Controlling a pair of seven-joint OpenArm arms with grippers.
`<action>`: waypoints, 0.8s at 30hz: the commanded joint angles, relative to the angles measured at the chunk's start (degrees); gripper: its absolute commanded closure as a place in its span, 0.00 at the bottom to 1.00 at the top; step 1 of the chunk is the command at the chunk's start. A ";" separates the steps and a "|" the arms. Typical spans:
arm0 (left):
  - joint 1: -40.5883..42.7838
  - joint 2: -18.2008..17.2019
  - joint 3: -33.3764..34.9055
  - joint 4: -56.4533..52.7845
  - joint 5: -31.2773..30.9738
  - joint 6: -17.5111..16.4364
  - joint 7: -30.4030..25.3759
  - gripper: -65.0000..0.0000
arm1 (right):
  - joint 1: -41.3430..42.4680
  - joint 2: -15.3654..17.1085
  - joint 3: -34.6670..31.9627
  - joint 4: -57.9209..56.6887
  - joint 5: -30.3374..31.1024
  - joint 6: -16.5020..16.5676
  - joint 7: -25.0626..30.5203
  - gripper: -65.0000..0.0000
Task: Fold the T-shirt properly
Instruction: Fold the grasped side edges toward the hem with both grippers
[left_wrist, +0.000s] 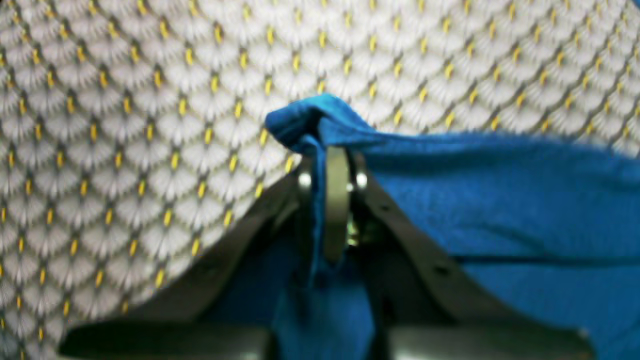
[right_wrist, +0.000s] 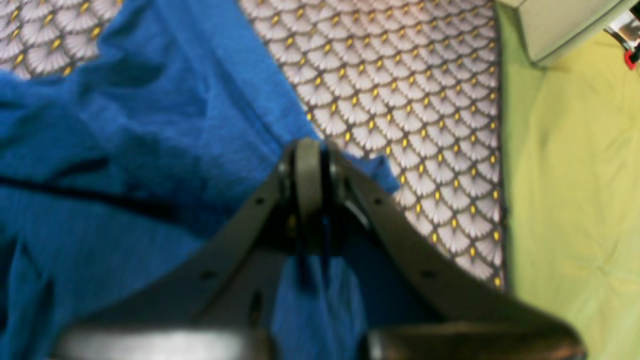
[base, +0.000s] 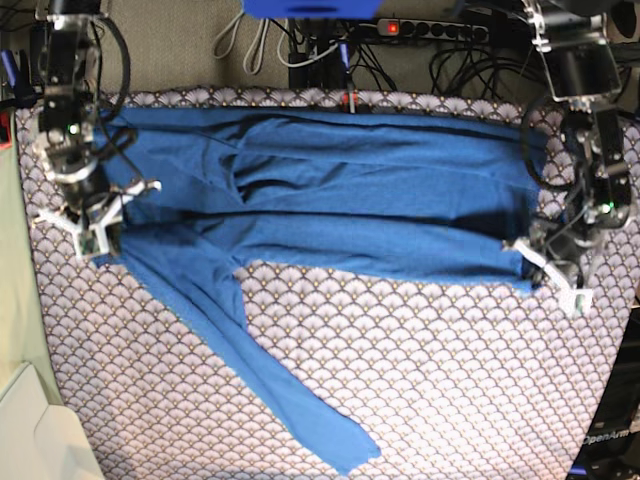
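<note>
Tabletop (base: 470, 400) comes first, covered by a grey-white cloth with a scallop pattern, and most of its far half is taken up by the T-shirt (base: 350, 210), a plain blue long-sleeved one. It lies as a long band across the width, doubled along its length so that one layer rests on another, which I judge to be a first lengthwise fold under way. One sleeve (base: 250, 370) trails loose from the band toward the near edge, flat on the cloth and not yet tucked in. I hold the band at both ends but the fabric sags between my arms and is creased in the middle. My right tool (base: 95, 230) is pinched tight on a small bunch of blue cloth at the end near the sleeve; in the right wrist view the cloth (right_wrist: 320, 280) hangs between the closed jaws. My left tool (base: 555, 275) is likewise clamped on the opposite corner, and the left wrist view shows a little peak of fabric (left_wrist: 310, 117) poking out past the tips. A green sheet (right_wrist: 570, 175) lies beyond the tabletop edge beside my right arm.
</note>
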 joint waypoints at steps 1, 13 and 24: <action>-0.28 -0.96 -1.11 1.39 -0.41 -0.82 -0.63 0.99 | -0.30 0.56 0.37 1.83 0.36 -0.55 1.75 0.98; 5.79 -1.40 -6.04 5.61 -0.33 -6.00 1.48 0.99 | -5.66 0.56 2.66 3.86 0.36 -0.46 2.10 0.98; 5.26 -1.40 -6.39 5.52 0.11 -9.70 6.58 0.99 | -5.58 -2.60 9.52 4.03 0.19 9.74 1.75 0.98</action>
